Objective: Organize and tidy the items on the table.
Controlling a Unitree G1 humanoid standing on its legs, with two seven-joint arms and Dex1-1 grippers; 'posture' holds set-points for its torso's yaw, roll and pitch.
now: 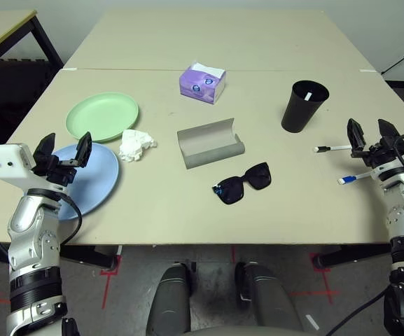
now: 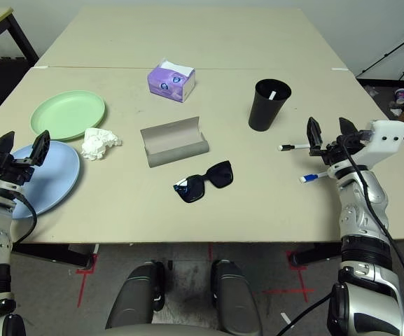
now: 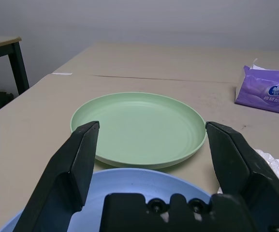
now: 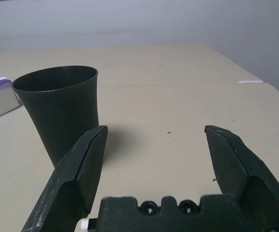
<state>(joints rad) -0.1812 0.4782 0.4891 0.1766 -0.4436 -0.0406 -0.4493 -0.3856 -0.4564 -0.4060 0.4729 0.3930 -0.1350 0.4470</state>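
Purple cardboard tissue box [image 1: 202, 82] and tapered black cup [image 1: 304, 106] stand beyond the flat black sunglasses [image 1: 243, 183]; left gripper [image 1: 64, 154] and right gripper [image 1: 371, 144] gape wide, empty.

The green plate [image 1: 102, 117] and blue plate [image 1: 95, 180] are lying left; white crumpled tissue [image 1: 136, 144], open grey case [image 1: 211, 143], black sunglasses [image 1: 242, 183] and two white pens [image 1: 339, 148] are resting rightward.
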